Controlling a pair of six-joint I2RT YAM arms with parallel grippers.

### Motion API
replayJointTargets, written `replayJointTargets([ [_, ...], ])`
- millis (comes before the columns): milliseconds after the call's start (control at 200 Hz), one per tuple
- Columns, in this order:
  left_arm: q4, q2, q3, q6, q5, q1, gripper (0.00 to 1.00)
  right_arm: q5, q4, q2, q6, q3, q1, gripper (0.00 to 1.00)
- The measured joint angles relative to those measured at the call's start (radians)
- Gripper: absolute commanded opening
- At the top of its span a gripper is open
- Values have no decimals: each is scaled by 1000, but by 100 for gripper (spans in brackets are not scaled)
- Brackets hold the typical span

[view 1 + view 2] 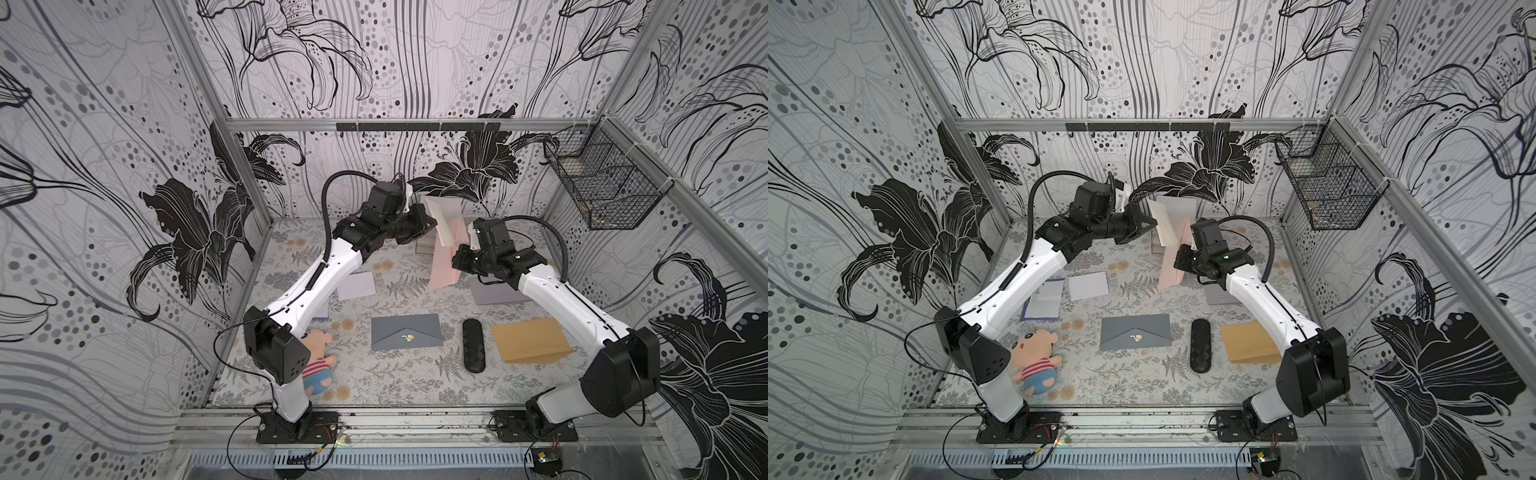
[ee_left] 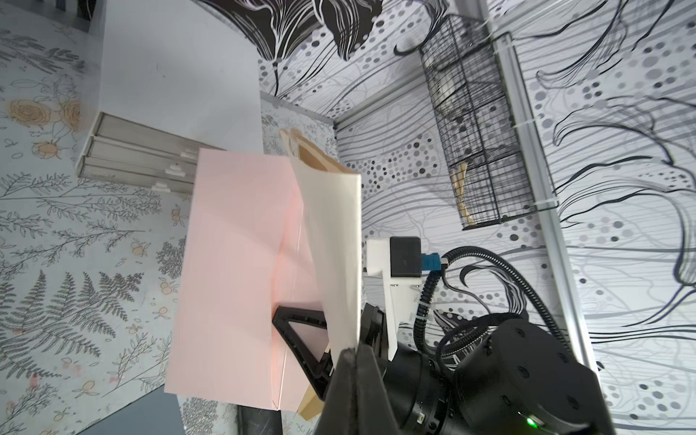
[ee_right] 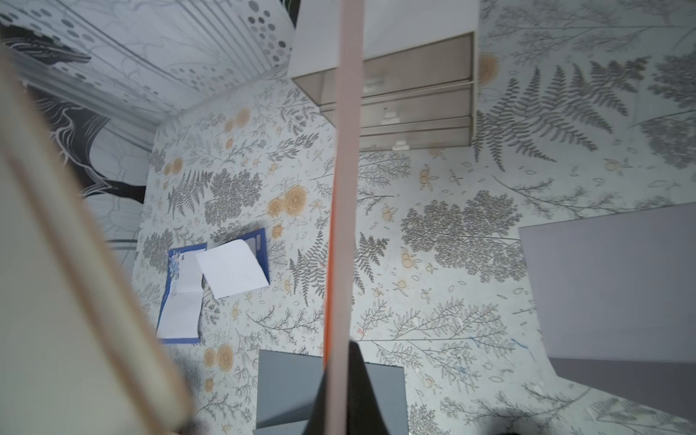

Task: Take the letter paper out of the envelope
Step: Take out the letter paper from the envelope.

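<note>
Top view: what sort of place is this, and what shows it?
Probably a robot test booth: two robot arms bolted to a metal rail, patterned walls boxing in a small table, with envelopes laid out.

Pretty sure I live in a robotics lab test cell, not anybody's home. I'm boxed in by a silver aluminium extrusion frame [image 1: 291, 124], with walls of black-and-white lily-print paper [image 1: 104, 166] on three sides. My two white-and-black arms [image 1: 316, 278] are bolted onto a slotted metal rail [image 1: 415, 422] along the front edge of the fern-print table [image 1: 395, 386], and a small bare circuit board [image 1: 544, 459] sits just below it. There's also a black wire mesh basket [image 1: 602, 187] zip-tied to the frame.
</note>
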Motion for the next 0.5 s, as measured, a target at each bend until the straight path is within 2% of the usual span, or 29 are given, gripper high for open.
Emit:
replayJointTargets([
  [245, 220, -68, -176, -103, 53, 101, 0, 151, 115, -89, 292, -118, -127, 0],
  [501, 351, -100, -368, -154, 77, 112, 0, 193, 365, 121, 525, -111, -279, 0],
])
